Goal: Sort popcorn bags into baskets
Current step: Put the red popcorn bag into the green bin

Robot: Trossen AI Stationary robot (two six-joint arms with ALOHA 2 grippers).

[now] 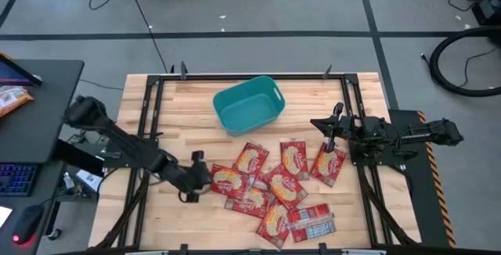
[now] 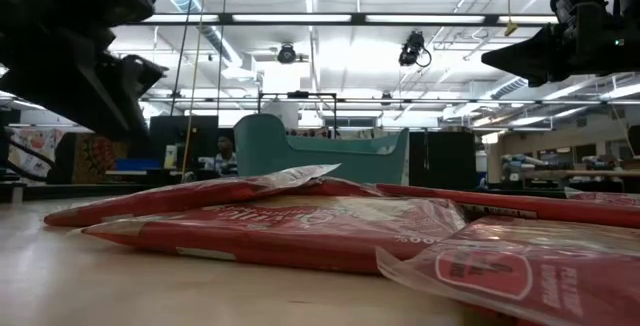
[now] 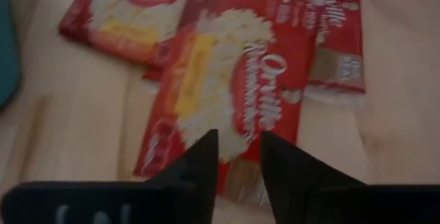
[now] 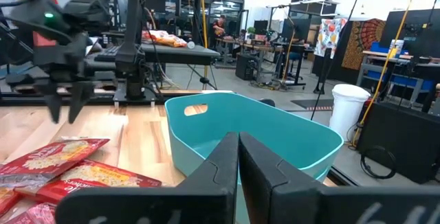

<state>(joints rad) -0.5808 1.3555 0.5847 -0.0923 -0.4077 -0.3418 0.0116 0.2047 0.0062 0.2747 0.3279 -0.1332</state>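
Several red popcorn bags (image 1: 274, 184) lie flat and overlapping on the near half of the wooden table. One at the near edge (image 1: 313, 225) shows its grey-white back. The teal basket (image 1: 270, 91) stands empty at the far middle. My left gripper (image 1: 205, 175) is open and hovers above the near end of the leftmost bag (image 3: 227, 93); in the low view it hangs clear of the pile (image 2: 130, 116). My right gripper (image 1: 319, 123) is shut and empty. It is held above the table to the basket's right, facing the basket (image 4: 302, 141).
Black frame rails (image 1: 153, 122) run along the table's left and right sides, and a bar crosses the far edge. Bare wood (image 1: 176, 106) lies left of the basket. One bag (image 1: 329, 163) lies just near of my right gripper. A person (image 2: 225, 151) sits in the room beyond.
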